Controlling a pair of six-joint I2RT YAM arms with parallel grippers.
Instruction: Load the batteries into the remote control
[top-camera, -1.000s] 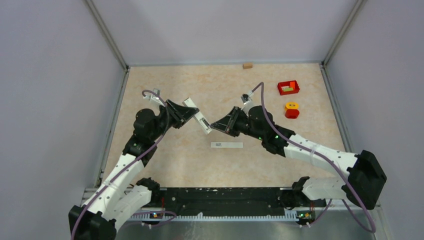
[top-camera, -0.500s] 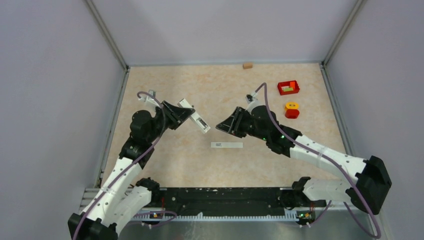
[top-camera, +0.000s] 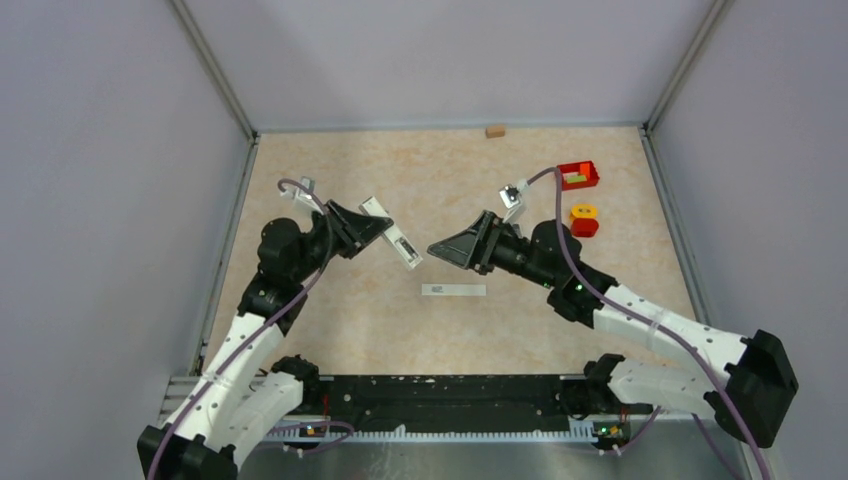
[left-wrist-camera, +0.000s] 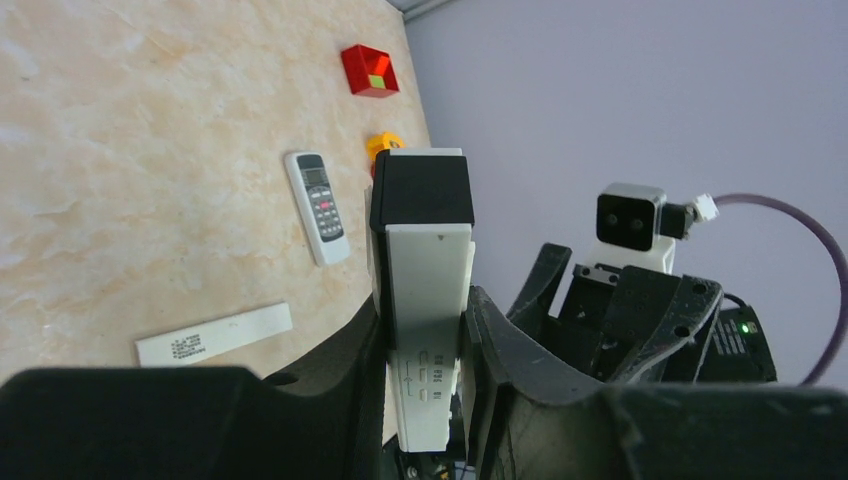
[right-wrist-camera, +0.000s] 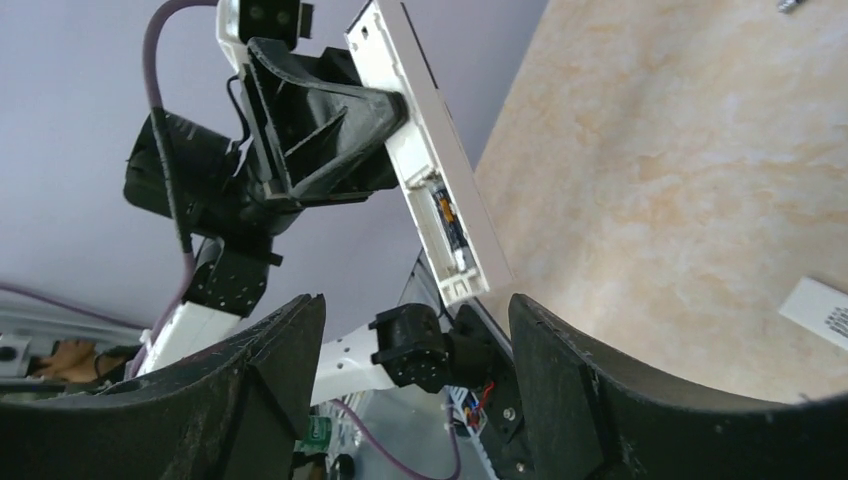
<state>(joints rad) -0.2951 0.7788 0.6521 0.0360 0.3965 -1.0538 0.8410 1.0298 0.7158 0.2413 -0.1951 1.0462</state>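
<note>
I'm clamping the remote control in the left gripper, angling its open bay toward the right gripper for loading. That one's hovering spread, empty.

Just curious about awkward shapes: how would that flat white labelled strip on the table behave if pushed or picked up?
The white strip lies flat, so it would probably slide, not roll. It looks thin, so likely light and hard to get under. Its straight edges suggest stiffness.

I found the remote on the table, behind and right of the bar; the bin sat farther back right, a handset in my left gripper.
</note>
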